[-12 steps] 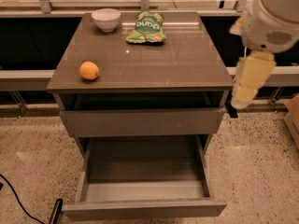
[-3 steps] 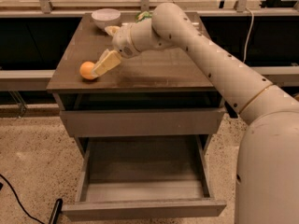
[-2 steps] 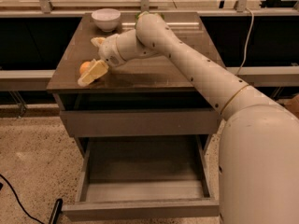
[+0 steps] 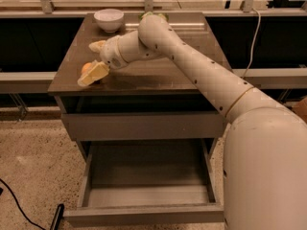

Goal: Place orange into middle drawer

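Right now you have the gripper [image 4: 95, 60] low over the front-left part of the tabletop [image 4: 158, 78]. Its two pale fingers are spread apart, one finger [image 4: 97, 45] toward the back and the other nearer the front edge. The orange [image 4: 86, 67] sits on the tabletop between them, close against the nearer finger. You see only a small part of it: a rounded, smooth, orange-coloured patch peeking out above that finger, which covers the rest. Whether either finger actually touches the fruit cannot be told from this angle.

The arm [image 4: 201, 75] sweeps in from the lower right and across the tabletop. Its bend hides nearly all of the green snack bag [image 4: 152, 15] at the back edge, so only a thin green sliver shows above the arm. The white bowl [image 4: 109, 19] stands in plain view at the back left, well apart from the orange. The robot's white body [image 4: 268, 176] fills the lower right corner, is cut off by the frame, and overlaps the right corner of the cabinet's lower tier.

Below the tabletop, the top drawer [image 4: 144, 126] shows its plain front under a dark gap. The middle drawer [image 4: 144, 213] stands pulled out toward you, its inside open to view. A dark cable [image 4: 19, 202] crosses the speckled floor at the lower left.
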Robot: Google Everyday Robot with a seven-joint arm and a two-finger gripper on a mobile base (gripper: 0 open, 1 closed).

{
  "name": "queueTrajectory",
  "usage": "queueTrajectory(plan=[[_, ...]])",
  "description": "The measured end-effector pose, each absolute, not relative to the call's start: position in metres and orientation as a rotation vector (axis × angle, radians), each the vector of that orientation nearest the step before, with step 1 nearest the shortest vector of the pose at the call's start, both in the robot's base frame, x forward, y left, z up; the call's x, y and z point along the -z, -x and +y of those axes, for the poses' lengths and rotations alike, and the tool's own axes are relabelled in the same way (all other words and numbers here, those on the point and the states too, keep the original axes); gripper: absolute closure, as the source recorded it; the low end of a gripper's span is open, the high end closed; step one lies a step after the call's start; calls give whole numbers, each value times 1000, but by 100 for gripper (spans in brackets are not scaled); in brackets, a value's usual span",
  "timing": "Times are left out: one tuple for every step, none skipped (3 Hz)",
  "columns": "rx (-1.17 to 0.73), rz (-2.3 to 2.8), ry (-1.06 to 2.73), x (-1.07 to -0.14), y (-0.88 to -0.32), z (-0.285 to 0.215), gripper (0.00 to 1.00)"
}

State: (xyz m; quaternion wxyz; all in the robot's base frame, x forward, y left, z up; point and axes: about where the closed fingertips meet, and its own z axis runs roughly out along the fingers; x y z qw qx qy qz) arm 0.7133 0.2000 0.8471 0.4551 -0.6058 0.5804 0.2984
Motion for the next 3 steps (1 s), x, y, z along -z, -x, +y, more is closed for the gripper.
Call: queueTrajectory(plan=[[-741,1430,1498,-846,-712,203,41],[-747,1428,1503,-844,-711,207,72],[-751,1427,1506,-843,-710,209,95]])
